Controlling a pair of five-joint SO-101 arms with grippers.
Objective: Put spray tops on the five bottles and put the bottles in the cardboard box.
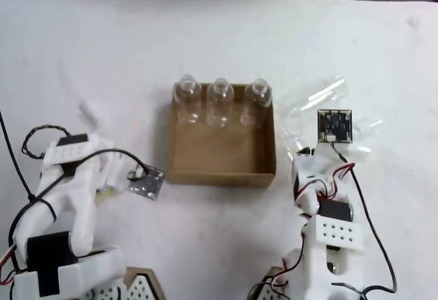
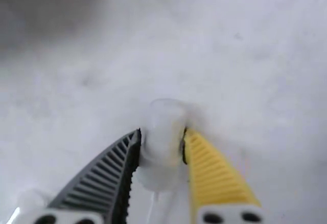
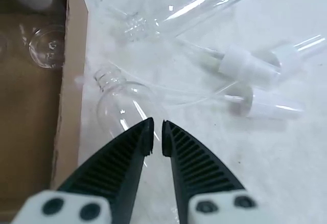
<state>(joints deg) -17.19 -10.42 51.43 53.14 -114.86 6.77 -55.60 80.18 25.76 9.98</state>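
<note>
The left claw [image 2: 161, 134] is clenched on a spray top [image 2: 163, 114] over the surface [image 1: 205, 40]. The right claw [image 3: 157, 127], pinched empty, hangs over a loose bottle [image 3: 120, 106] beside the cardboard box [image 1: 219, 175]. Nudged, that bottle could roll away.

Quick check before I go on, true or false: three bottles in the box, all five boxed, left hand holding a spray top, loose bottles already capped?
1. Three bottles stand in the cardboard box. True.
2. All five bottles are boxed. False: two loose bottles lie on the table beside the box.
3. The left hand grips a translucent spray top. True.
4. The loose bottles wear spray tops. False: their necks are open, and three spray tops lie beside them.
</note>
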